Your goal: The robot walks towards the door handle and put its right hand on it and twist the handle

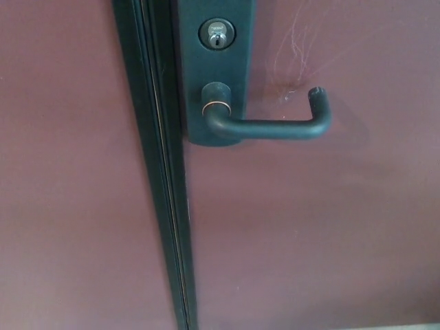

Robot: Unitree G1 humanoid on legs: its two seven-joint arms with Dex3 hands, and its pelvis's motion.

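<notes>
Since only the head view is on my screen, I start there: neither of the robot's hands is in the picture, so I cannot tell how their fingers stand. The dark matte metal lever door handle (268, 127) sits in the upper middle of the frame on a maroon painted door (309, 234). Its pivot is on a tall dark metal backplate (216, 69), and the bar runs out to the right of that plate, level, ending in a short return bent back toward the door. Above the pivot on the same plate is a round silver keyhole cylinder (216, 33); left of the plate runs the dark vertical door edge seam (161, 206).

I judge the lever rigid, sprung and somewhat smooth. I would set the right hand well right of the plate, near the bend, for leverage.
</notes>
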